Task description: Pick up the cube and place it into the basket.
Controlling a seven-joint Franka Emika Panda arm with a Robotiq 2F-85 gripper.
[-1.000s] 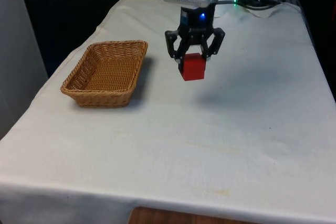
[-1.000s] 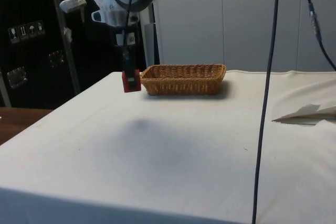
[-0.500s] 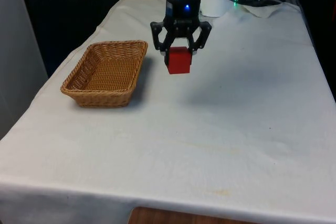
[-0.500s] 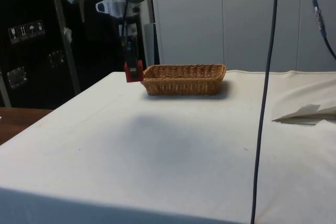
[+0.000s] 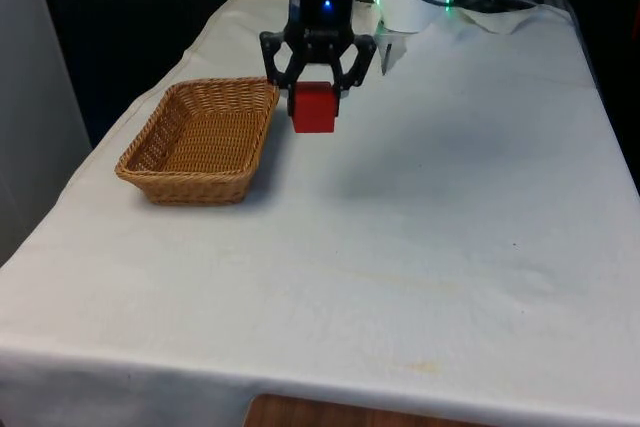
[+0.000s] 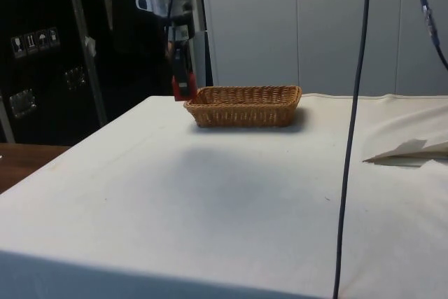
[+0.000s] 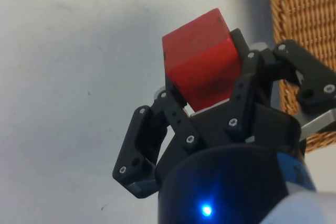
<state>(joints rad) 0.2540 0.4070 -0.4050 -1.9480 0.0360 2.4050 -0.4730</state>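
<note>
Your hand, clamped on the red cube, has moved closer to the basket, which sits empty just beside it.

Hidden and cut-off parts

The wicker basket runs off the wrist picture's edge, and the gripper covers part of its rim. In the side view the red cube is mostly hidden behind the black fingers. The front view cuts off the upper part of the arm.
</note>
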